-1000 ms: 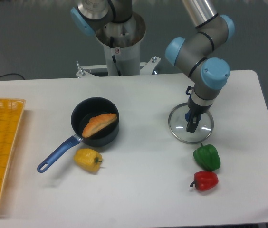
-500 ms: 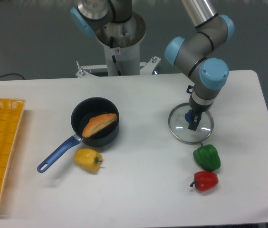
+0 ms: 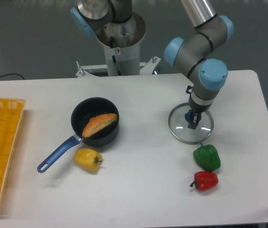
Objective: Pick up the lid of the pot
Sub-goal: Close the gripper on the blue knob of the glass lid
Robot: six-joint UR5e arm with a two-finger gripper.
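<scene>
Blue knob (image 3: 188,116): an off-centre bite is the likeliest failure; its small, rounded shape could let the lid slip or swing.
Transparent glass pot lid (image 3: 177,131): lies on the white desk (image 3: 138,190), under the end effector (image 3: 192,122); pressing too low could push it sideways or jam its rim against the surface.
End effector state: whether it is open or closed cannot be told, as the fingers do not show distinctly against the knob; a close made too high would probably miss.
Green pepper (image 3: 207,157): sits just beside the rim on the near side, contact unclear; a sideways drag could shove it.
Red pepper (image 3: 205,181): lies just beyond the green one, a lesser worry.
Black round pan (image 3: 107,138): stands well apart, a brown bread-like piece (image 3: 99,125) inside and its blue handle (image 3: 58,156) jutting out.
Yellow pepper (image 3: 88,160): rests near that pan.
Orange basket (image 3: 3,156): stands at the far left, outside a straight lift.
</scene>
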